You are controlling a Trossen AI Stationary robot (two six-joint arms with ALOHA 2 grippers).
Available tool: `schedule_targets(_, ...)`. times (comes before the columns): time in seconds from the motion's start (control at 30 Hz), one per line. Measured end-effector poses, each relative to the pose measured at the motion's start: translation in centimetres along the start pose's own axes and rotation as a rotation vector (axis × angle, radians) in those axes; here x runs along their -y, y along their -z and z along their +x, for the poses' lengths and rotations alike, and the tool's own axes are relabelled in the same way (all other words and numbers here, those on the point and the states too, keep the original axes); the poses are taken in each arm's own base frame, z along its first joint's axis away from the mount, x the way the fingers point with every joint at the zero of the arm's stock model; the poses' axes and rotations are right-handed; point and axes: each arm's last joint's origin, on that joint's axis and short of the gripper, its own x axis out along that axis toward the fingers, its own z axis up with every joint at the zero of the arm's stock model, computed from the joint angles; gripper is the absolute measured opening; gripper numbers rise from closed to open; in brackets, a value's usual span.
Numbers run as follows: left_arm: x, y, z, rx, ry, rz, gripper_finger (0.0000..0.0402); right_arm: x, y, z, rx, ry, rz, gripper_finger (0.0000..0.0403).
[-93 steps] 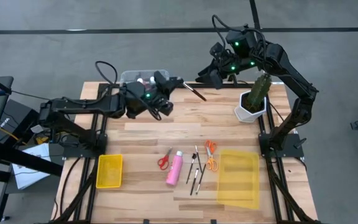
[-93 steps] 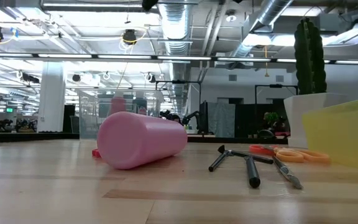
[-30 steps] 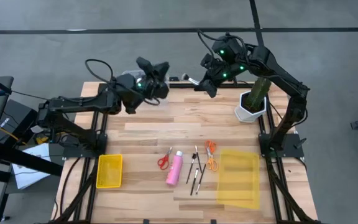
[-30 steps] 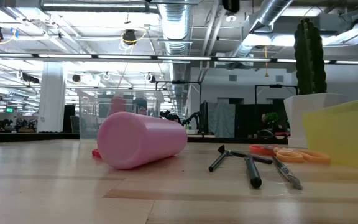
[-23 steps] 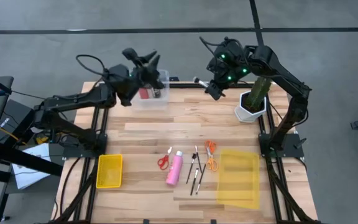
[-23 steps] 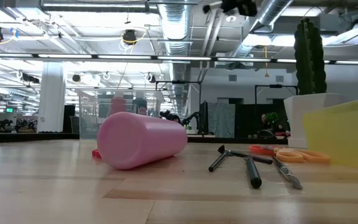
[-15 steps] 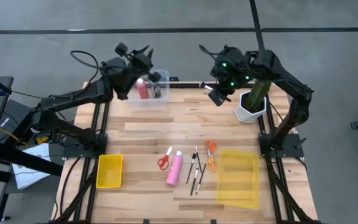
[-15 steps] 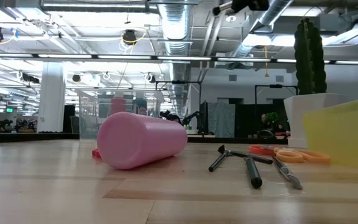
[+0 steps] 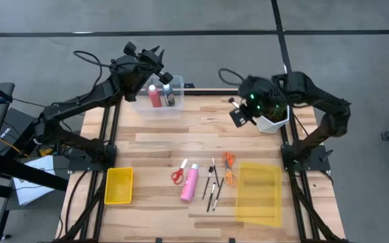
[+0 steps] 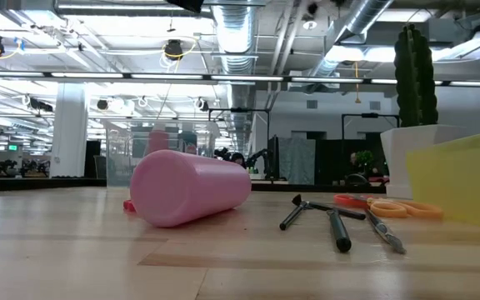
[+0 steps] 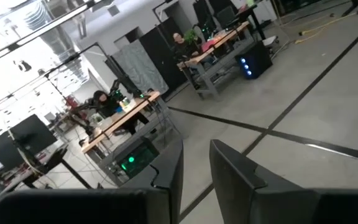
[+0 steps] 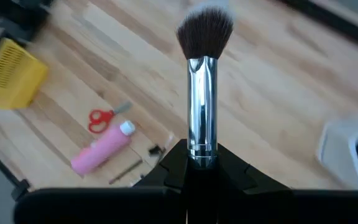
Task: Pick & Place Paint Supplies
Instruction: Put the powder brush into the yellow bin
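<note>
We grip a fluffy round-tipped brush [image 12: 202, 93] in our right gripper [image 12: 202, 163].
Its chrome ferrule gleams beside the white pot [image 9: 273, 121]; our left gripper [image 9: 148, 55], fingers narrowly parted, hovers over the clear bin [image 9: 159, 109].

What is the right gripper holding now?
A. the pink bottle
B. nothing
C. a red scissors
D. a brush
D. In the right wrist view the right gripper is closed on a brush, bristles pointing away, while the pink bottle and the red scissors lie on the table.
</note>
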Motion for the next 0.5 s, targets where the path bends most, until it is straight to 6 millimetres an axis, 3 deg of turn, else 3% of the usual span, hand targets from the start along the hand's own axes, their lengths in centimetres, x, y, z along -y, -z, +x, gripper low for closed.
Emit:
schedule_targets(0.27, -0.2, 0.1, 0.4, 0.033, 0.051, 0.0, 0.0072, 0.9, 7.0, 1.9, -0.051, -0.024, 0.217, 0.0034)
schedule_targets(0.5, -0.2, 0.2, 0.4, 0.029, 0.054, 0.004, 0.0072, 0.9, 13.7, 5.5, -0.113, -0.059, 0.395, 0.0035)
